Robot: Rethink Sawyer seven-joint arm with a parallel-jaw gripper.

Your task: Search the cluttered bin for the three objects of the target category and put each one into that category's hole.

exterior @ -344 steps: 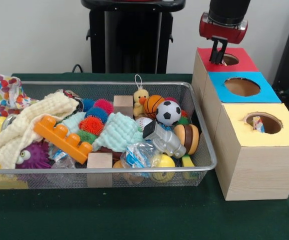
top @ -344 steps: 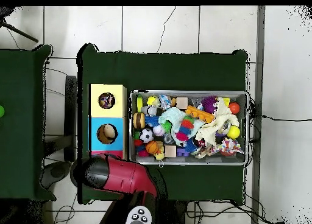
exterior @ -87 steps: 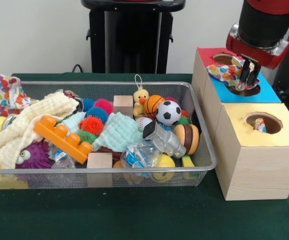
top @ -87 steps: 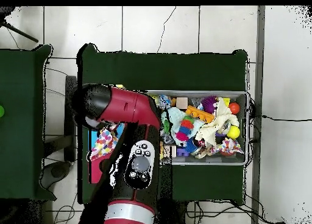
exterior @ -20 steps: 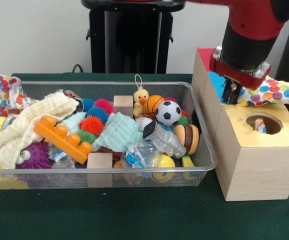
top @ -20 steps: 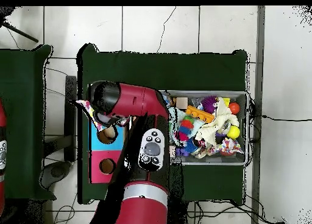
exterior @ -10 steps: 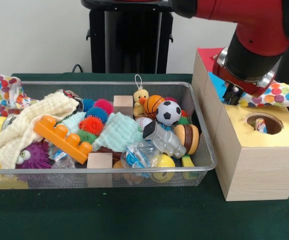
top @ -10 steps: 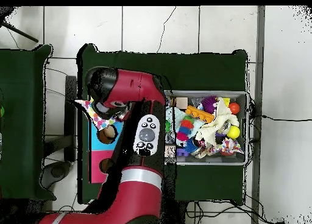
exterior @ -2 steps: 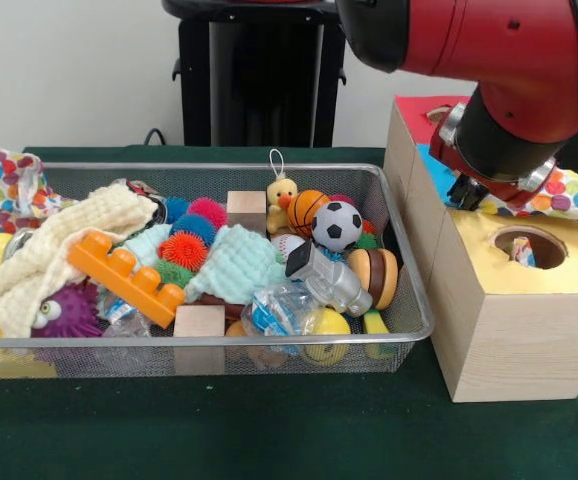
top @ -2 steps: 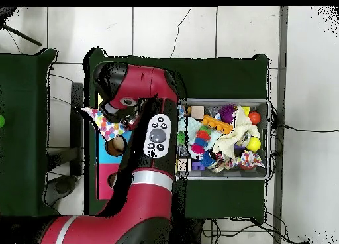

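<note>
I can read no words, brands or numbers on anything here, neither on the toys nor the boxes.

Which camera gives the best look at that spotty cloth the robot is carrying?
The front view: the spotty cloth trails sideways from the gripper above the yellow box. The overhead view shows only the cloth poking out from under the arm.

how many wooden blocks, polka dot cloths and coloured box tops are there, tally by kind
wooden block: 2, at the bin's back and front
polka-dot cloth: 2, in the bin's corner and hanging above the boxes
coloured box top: 3, red, blue, yellow
total: 7
</note>
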